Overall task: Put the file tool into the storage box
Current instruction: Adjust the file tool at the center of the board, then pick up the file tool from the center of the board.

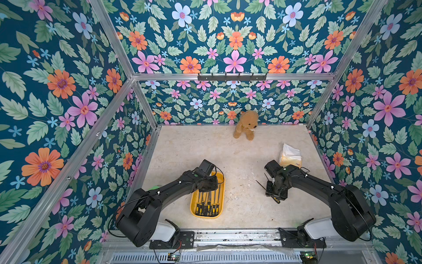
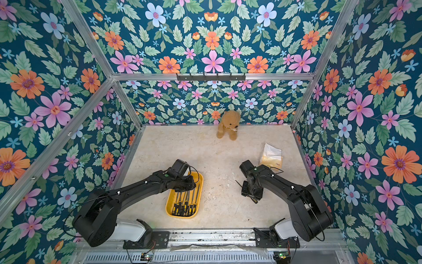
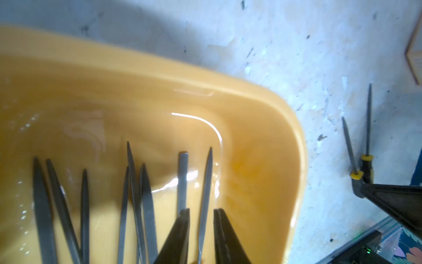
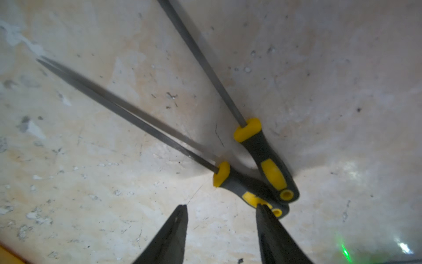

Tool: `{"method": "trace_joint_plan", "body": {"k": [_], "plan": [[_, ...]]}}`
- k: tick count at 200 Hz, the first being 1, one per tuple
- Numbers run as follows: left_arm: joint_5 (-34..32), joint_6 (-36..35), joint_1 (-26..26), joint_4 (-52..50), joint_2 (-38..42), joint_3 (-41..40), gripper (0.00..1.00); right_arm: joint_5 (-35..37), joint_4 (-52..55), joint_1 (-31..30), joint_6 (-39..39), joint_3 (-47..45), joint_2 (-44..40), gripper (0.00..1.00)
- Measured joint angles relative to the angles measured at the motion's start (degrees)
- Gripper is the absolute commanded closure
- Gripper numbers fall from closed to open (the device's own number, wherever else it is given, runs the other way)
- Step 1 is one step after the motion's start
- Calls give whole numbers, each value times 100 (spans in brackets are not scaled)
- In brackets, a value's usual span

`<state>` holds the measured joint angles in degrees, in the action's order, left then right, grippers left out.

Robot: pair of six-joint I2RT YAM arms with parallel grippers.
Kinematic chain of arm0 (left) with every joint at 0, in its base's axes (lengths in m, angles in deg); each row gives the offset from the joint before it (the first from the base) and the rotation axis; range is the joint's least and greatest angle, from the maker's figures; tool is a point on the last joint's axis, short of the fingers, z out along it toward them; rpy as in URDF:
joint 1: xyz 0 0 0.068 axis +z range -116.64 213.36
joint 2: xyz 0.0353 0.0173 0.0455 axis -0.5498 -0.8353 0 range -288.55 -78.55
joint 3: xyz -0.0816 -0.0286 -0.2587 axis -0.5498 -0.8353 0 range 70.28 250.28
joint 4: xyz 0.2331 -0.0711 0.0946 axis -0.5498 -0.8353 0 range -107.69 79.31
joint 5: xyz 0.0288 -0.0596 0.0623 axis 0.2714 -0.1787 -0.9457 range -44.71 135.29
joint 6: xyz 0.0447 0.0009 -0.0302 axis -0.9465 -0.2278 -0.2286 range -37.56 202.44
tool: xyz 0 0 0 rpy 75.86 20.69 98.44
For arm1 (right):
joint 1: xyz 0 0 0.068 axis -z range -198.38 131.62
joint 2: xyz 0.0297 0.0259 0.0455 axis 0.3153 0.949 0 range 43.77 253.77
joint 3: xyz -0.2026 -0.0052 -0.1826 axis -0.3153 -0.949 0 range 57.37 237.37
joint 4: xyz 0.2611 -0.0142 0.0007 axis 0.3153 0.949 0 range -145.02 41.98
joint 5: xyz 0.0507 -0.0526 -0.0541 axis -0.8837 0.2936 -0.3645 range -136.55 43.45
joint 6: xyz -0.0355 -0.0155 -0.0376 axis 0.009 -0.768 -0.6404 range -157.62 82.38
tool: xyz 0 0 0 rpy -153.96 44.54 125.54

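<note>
Desk: a pale, mottled, stone-look desk (image 1: pixel 205 148) with scuffs and chipped flecks is seen in both top views.
Room: the desk is enclosed on three sides by walls (image 1: pixel 228 45) papered in a dark blue floral print, held in an aluminium frame (image 1: pixel 118 52); a black hook rail (image 1: pixel 231 77) is fixed on the far crossbar.
Far edge: a brown teddy bear (image 1: pixel 246 124) is seated against the far wall.
Right side: a white-and-yellow tissue pack (image 1: pixel 289 155) is laid near the right wall.
Storage box: the yellow storage box (image 1: pixel 206 216) is set left of centre, near the front edge, its long side running near to far.
Stored files: a row of stored files (image 1: pixel 206 205) is laid inside the box, handles at the near end.
Loose file tools: two loose file tools (image 4: pixel 266 157) are left on the bare desk right of centre, well apart from the box, handle ends touching and blades splayed in a V.
Left arm: the left arm (image 1: pixel 169 187) is stretched from the near left base over the far half of the box.
Left tool: the left tool (image 3: pixel 201 211) is pointed down into the box, slightly spread, with one blade seen between the fingers and nothing pinched.
Right arm: the right arm (image 1: pixel 308 180) is bent from the near right base, wrist turned down over the loose pair.
Right tool: the right tool (image 4: pixel 221 208) is spread wide just above the desk, one finger at a handle end, nothing pinched.
</note>
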<state>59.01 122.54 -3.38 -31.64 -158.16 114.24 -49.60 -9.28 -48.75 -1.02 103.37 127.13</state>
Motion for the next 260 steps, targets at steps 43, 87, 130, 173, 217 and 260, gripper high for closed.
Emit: {"method": "trace_joint_plan", "body": {"k": [43,87,130,173,217,260], "plan": [[-26,-2,26,-315,267,468,74,234,-42,-11,-173,-17,151,49],[-44,-2,48,-476,343,643,75,116,-267,-332,-109,-291,68,50],[-50,-2,72,-531,352,577,75,-273,-490,-750,350,-365,-37,50],[-48,0,74,-542,387,479,75,-223,-514,-763,551,-365,87,61],[-48,-7,111,-549,437,428,75,-116,-271,-774,479,-216,389,90],[-44,-33,153,-614,520,551,75,-282,-391,-1340,199,173,472,98]]}}
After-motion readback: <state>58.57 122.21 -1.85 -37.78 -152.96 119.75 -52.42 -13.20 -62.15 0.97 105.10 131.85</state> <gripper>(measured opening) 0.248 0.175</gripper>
